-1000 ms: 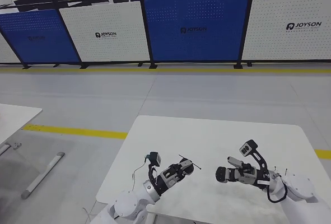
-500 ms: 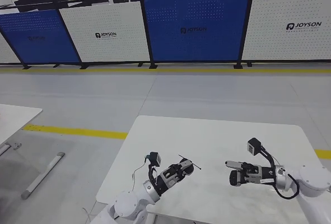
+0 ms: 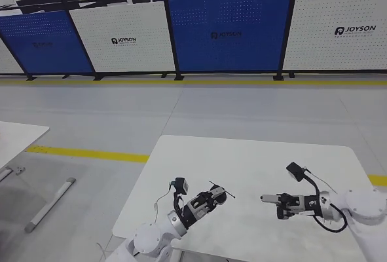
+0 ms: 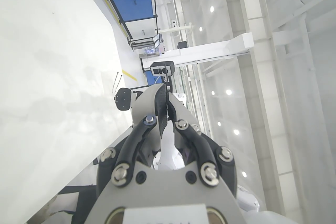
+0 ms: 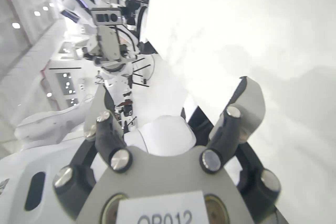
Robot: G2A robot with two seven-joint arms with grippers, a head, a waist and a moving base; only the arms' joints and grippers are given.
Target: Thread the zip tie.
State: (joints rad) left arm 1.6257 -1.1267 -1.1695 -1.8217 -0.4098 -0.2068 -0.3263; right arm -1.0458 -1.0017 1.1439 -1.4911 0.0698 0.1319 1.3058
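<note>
Compared w/ 1 s ago, the R forearm is lying lower and further outward, and the right gripper is now slanting down toward the left gripper's side; the L arm is keeping its place. The left gripper is pinching its fingers tight on the zip tie, holding it above the table near the front edge, w/ both thin ends sticking out sideways. The right gripper is standing wide open, gripping nothing, w/ a clear gap to the tie. Probably the step is fetching another zip tie standing at the right of the table. For doing it well, R should be approaching slowly, closing only when the strip is between the pads, close to the tip so it is not bending, while L is holding steady.
</note>
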